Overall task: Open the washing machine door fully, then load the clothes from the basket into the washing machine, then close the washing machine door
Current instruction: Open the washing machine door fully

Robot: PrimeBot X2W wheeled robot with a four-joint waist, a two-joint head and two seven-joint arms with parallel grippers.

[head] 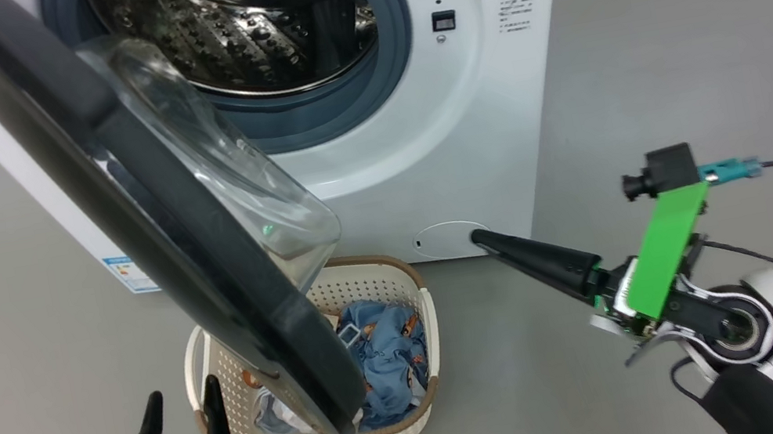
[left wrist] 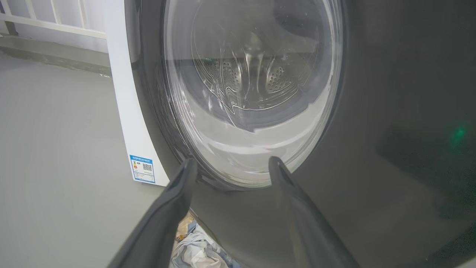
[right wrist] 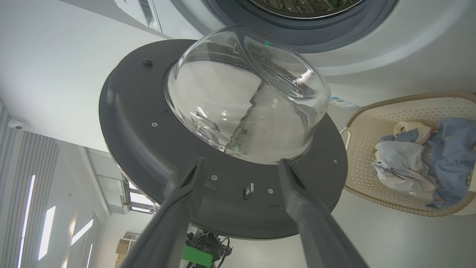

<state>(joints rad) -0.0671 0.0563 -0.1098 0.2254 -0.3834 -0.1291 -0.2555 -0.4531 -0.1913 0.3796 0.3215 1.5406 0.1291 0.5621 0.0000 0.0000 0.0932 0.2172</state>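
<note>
**Door standing over the basket**

Out front, the washing machine door is hanging ajar before the washing machine — the basket is sitting on the floor beneath the door's lower edge, the clothes lying inside.

The head camera looks steeply down. Both wrist cameras closely face the black-rimmed round glass door, from opposite sides.
</note>
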